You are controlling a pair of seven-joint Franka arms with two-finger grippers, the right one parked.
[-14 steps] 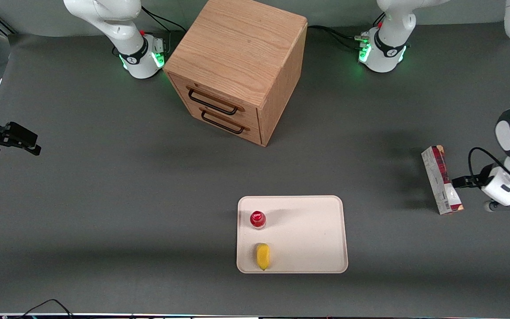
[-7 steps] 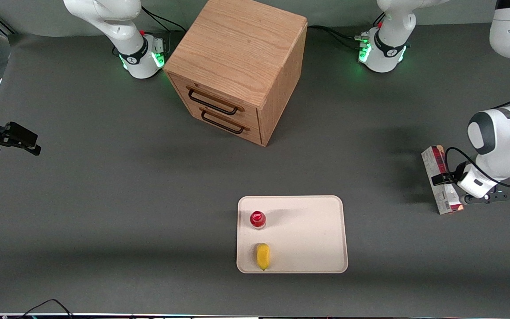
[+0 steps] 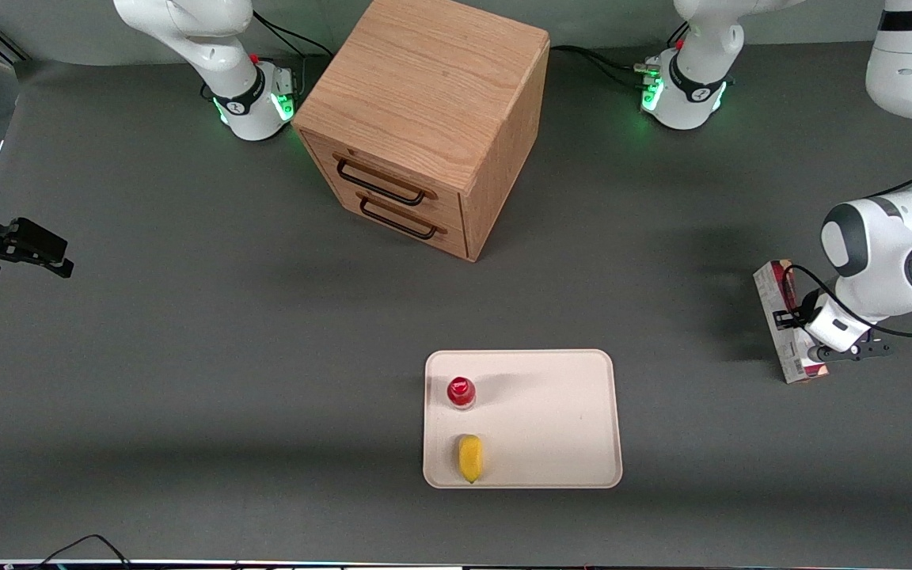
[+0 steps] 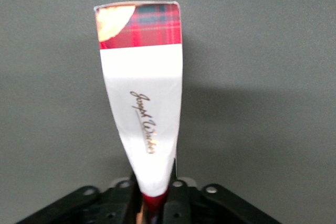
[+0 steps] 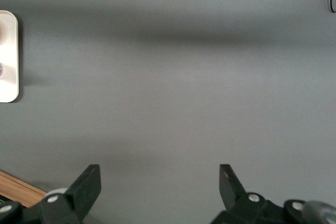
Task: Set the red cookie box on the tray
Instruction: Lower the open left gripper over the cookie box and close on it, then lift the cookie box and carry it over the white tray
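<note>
Red cookie box (image 3: 782,317) on table (image 3: 187,356), working arm's end; gripper (image 3: 804,336) at it; tray (image 3: 551,419) well apart.

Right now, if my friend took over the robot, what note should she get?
Gripper: down at the red cookie box, its fingers either side of the box; whether it has closed on it cannot be told.
Box: on the table at the working arm's end, not lifted.
Tray: nearer the front camera than the wooden cabinet, holding a red-capped bottle and a yellow item; the rest is bare.
Done: the reach.
Left: grip, lift, carry, set box on tray.
</note>
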